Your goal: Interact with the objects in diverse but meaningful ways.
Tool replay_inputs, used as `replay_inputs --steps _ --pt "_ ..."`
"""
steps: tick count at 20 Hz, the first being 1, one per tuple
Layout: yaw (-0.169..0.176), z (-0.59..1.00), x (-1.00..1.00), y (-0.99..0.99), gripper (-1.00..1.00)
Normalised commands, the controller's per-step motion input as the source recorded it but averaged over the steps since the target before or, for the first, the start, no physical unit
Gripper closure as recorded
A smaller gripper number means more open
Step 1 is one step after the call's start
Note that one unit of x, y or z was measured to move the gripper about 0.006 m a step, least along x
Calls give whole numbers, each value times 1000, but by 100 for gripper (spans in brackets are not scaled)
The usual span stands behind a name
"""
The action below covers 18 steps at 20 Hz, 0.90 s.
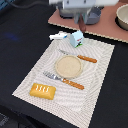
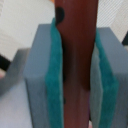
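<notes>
Dark tabletop surrounds a pale woven placemat (image 1: 67, 70) in the exterior view, with bare black surface along its near edge and toward the exterior view's left. A round tan plate (image 1: 68, 66) sits mid-mat between a knife (image 1: 79, 57) and a fork (image 1: 63, 80), both orange-handled and lying diagonally. The golden scored bread loaf (image 1: 43, 90) rests at the mat's near corner, well apart from the plate. A white-blue-green carton (image 1: 77, 38) stands at the far edge, just beside a white fish-shaped piece (image 1: 58, 36). A grey pot (image 1: 122, 16) sits on a brown board (image 1: 95, 24). The gripper (image 1: 81, 15) hangs over the placemat.

From the wrist view, grey jaws with teal pads (image 2: 54, 75) pinch the smooth brown sausage (image 2: 79, 60), its long axis running along the pads.
</notes>
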Motion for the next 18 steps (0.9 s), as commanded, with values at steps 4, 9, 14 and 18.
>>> replay_inputs --steps 4,9,14,18 --pt "29 25 -489 667 100" --pt "53 -114 -529 645 100" --pt "59 -219 -506 663 100" --pt "61 -232 -535 656 100"
